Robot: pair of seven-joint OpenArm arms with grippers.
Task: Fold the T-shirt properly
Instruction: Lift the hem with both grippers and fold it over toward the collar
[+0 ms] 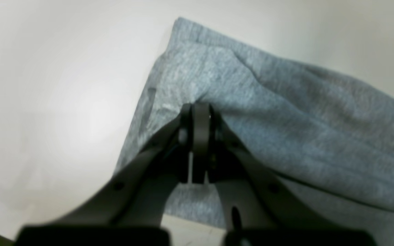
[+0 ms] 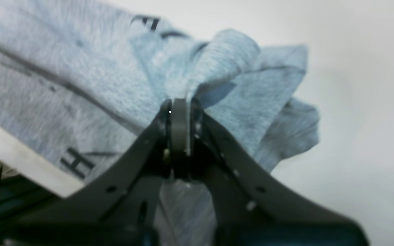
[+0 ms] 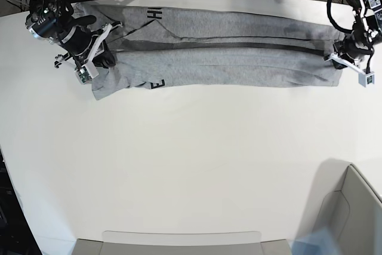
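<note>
at the left of the base view the right arm's dark pincer sits at the far left end of the heather-grey short-sleeved cotton t-shirt, its jaws pressed together on a bunched fold of the cloth; the right wrist view shows the grey fabric puckering up out of the closed tips, with bits of black block lettering beside them. the t-shirt lies stretched in a long band across the far part of the white flat surface, folded lengthwise with a dark crease running along it. at the right end the left arm's dark pincer is clamped on the shirt's edge, cloth gathered at its tips.
</note>
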